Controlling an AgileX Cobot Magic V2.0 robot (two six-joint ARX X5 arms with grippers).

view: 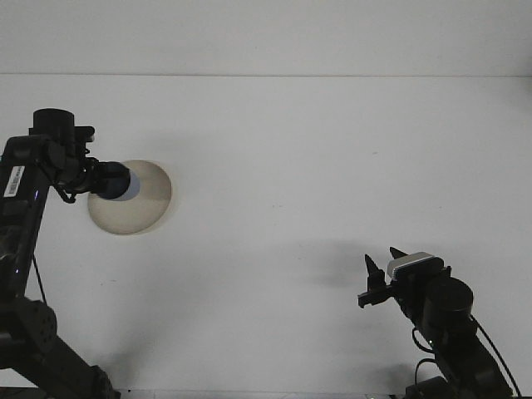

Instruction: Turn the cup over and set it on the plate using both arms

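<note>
a dark blue, perhaps navy, cup [116,181] over a beige plate [141,208].
</note>
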